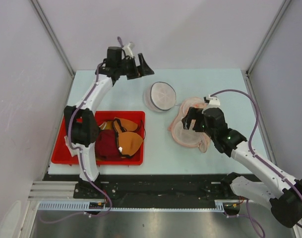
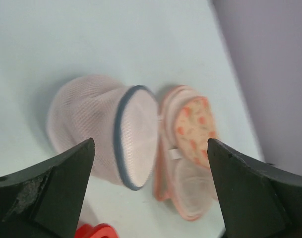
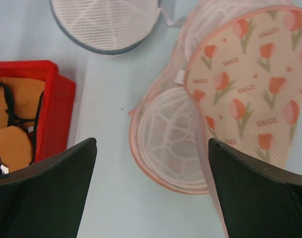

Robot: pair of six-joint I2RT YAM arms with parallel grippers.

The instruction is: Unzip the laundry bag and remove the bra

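The laundry bag (image 1: 162,95) is a round white mesh drum with a thin dark hoop rim, lying behind the table's middle. In the left wrist view the laundry bag (image 2: 106,129) lies on its side, apart from the fingers. Its top edge shows in the right wrist view (image 3: 106,25). The bra is hidden; only a faint pinkish tint shows through the mesh. My left gripper (image 1: 141,67) (image 2: 151,144) hangs open and empty behind and left of the bag. Over the pink mesh bag, my right gripper (image 1: 193,121) (image 3: 152,144) is also open, holding nothing.
A pinkish round mesh bag (image 1: 188,133) (image 3: 175,134) with peach tulip-print fabric (image 3: 250,74) lies right of the laundry bag, almost touching it. A red tray (image 1: 61,151) (image 3: 56,99) at the front left holds orange (image 1: 128,141) and maroon (image 1: 105,145) bras.
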